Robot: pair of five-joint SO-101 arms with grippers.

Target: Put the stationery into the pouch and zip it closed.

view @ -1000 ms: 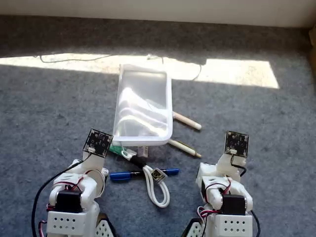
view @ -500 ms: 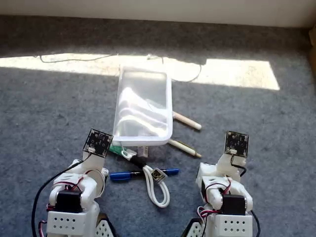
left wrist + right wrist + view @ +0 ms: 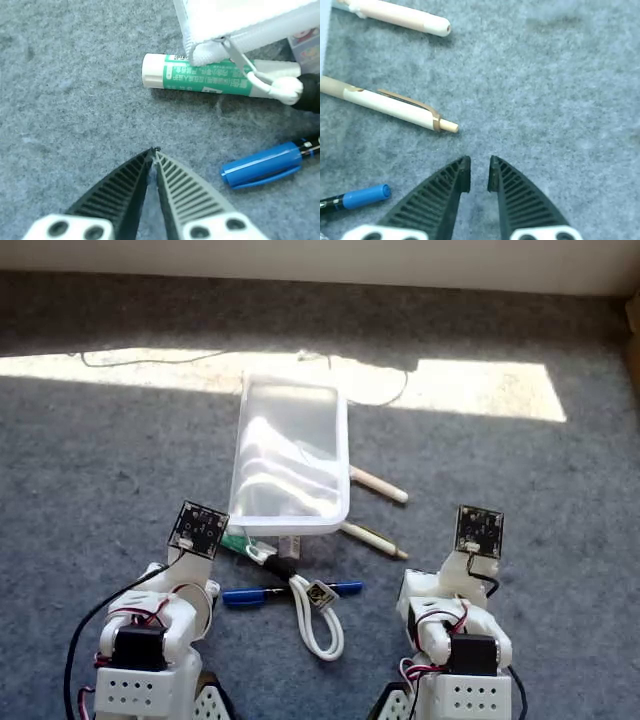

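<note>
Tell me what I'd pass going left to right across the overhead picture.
Left arm → pouch → cream pens → right arm. The glue stick, blue pen and cord share the pouch's span, so I leave them out.

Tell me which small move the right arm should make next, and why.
Probably open the right gripper wider and lower it toward the cream pen nearest it: its jaws stand barely apart, it holds nothing, and that pen lies outside the pouch.
</note>
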